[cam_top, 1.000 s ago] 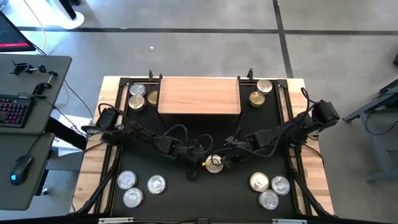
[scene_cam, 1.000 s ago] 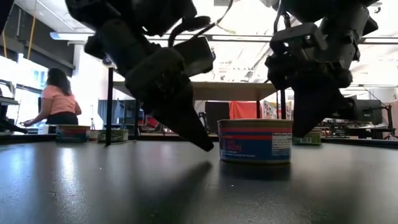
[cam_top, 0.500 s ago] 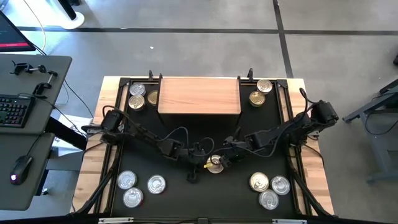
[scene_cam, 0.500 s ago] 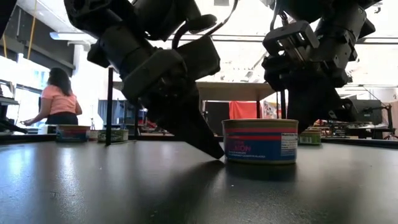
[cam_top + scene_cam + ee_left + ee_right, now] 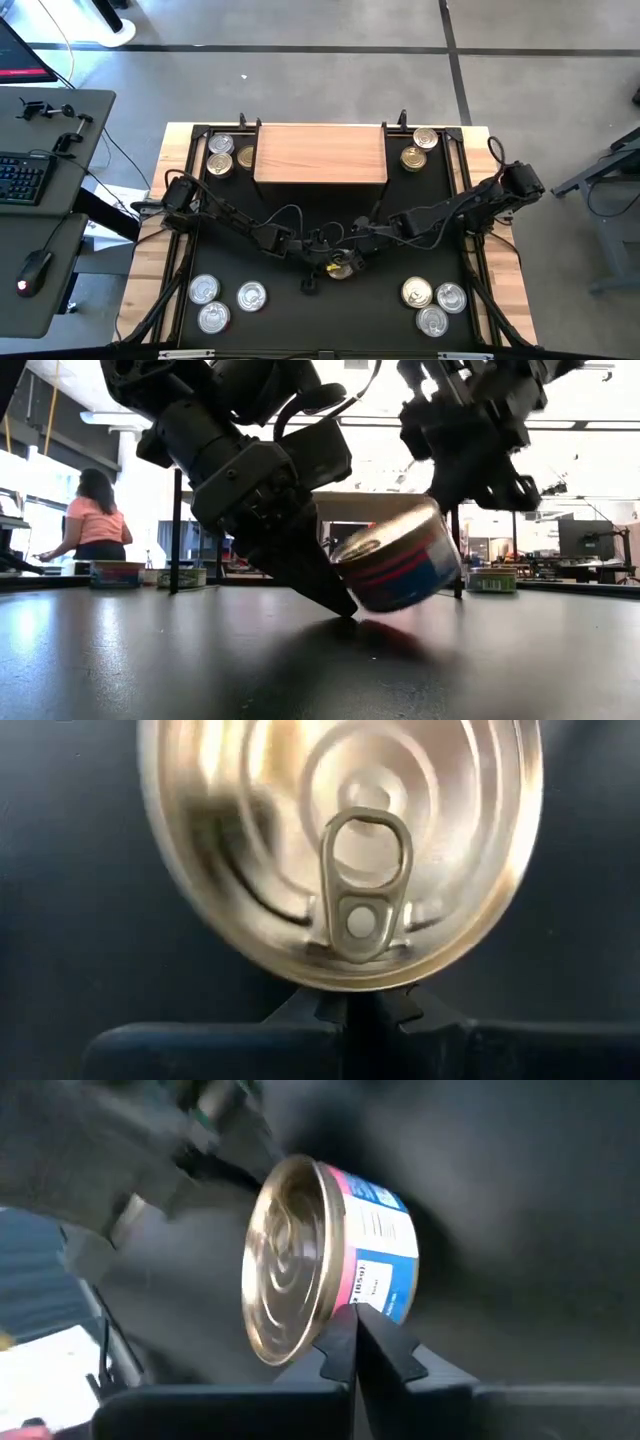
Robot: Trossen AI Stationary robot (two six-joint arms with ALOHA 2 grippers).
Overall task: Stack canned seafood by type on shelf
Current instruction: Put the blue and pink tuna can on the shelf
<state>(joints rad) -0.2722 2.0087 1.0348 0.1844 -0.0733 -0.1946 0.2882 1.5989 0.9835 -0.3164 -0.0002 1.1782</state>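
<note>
A tin of canned seafood [image 5: 341, 266] with a gold pull-tab lid and a red, white and blue label stands tipped on the black mat's middle. Its lid faces my left gripper [image 5: 343, 607], which is shut, its tips down on the mat at the tin's low edge. My right gripper [image 5: 452, 495], also shut, is above the tin's raised side. The wooden shelf [image 5: 320, 152] stands bare at the far middle on thin black legs. My left gripper touches the lid's lower rim [image 5: 350, 984] with its shut fingertips, slanting down from the table's left. The tin leans with its lid toward these fingers. My right gripper meets the tin's labelled side wall [image 5: 362, 1302], close to the lid's rim, with its shut fingertips, slanting down from the right. The tin [image 5: 400, 565] is tilted: its right side is raised and its lower left edge is down at the mat.
Two small groups of tins sit beside the shelf, at the far left [image 5: 222, 156] and the far right [image 5: 418, 150]. Two more groups lie at the near left [image 5: 225, 300] and near right [image 5: 432, 300]. A person stands in the room far beyond the table [image 5: 92, 520].
My right gripper has gone up, staying shut. The tin, which stood flat on the mat, has tipped up on its left edge, its right side raised and its lid turned toward my left gripper.
</note>
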